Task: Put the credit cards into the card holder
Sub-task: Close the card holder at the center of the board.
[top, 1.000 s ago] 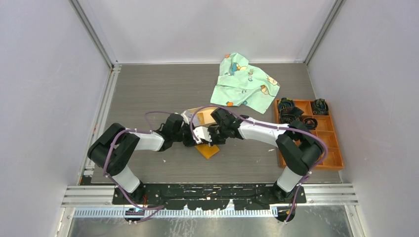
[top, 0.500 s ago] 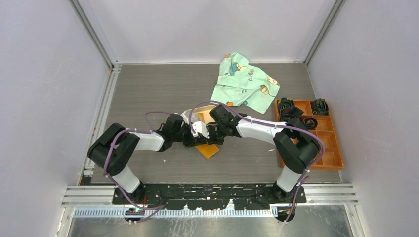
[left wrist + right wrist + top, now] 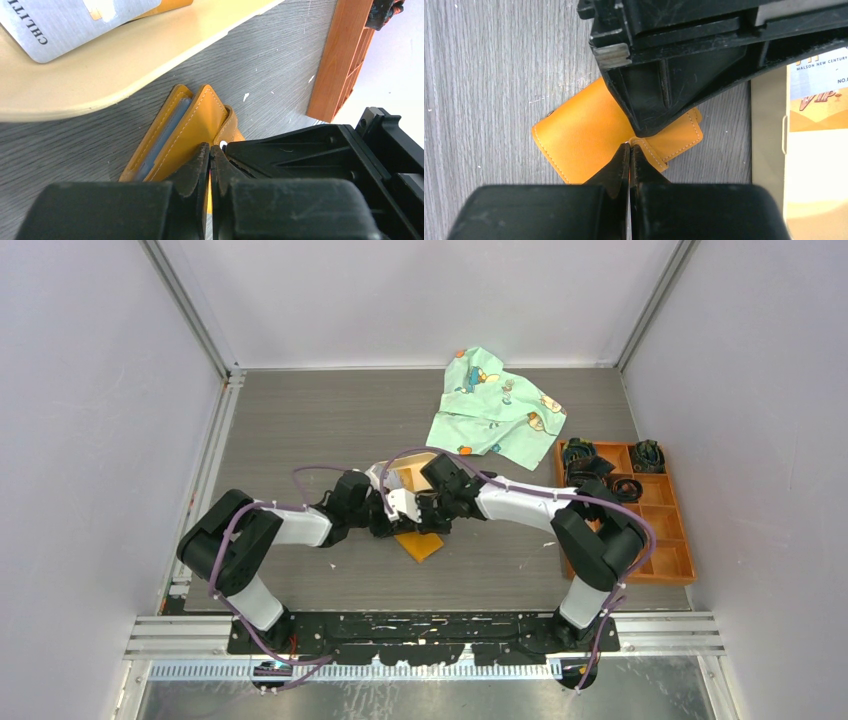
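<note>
Flat orange leather card holder (image 3: 192, 122): laid on grey table (image 3: 280, 65) beside rectangular tan tray (image 3: 125, 65), a light blue card (image 3: 167, 132) lodged in its pocket. Silver-grey printed card (image 3: 70, 20) is kept in the tray. Holder flap is pinched by left hand (image 3: 210, 149); right hand (image 3: 629, 146) is pressed together at its edge.

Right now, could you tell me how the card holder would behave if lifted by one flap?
The card holder would probably flex, not stay flat: its thin stitched leaves splay apart. It looks light, so a push would likely slide it over the table. The bluish card edge between its leaves might slip out if tipped.
</note>
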You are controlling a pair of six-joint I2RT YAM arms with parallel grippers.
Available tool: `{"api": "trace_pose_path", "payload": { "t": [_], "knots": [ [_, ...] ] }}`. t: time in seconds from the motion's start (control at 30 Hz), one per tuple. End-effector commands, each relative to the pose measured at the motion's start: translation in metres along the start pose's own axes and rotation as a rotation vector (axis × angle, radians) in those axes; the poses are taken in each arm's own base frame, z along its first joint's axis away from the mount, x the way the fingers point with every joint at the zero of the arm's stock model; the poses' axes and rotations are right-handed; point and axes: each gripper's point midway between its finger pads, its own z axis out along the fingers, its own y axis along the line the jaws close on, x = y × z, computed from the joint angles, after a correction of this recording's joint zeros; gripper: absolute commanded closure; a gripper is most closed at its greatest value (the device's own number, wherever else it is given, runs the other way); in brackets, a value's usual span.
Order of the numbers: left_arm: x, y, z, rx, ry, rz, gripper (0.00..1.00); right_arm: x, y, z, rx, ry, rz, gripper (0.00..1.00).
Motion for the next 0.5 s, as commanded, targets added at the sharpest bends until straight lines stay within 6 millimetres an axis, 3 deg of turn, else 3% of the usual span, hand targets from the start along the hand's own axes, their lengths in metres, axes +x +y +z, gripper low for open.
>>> {"api": "trace_pose_path", "payload": {
  "t": [0.0,0.47],
  "knots": [
    [0.001,0.01,-0.002,-0.026,-0.01,0.005,0.94,0.004,0.015,0.013,-0.055,0.022,-0.027,0.99],
    [0.0,0.006,-0.004,-0.015,-0.018,0.008,0.94,0.024,0.046,0.016,-0.125,0.117,-0.11,0.99]
  ]
}}
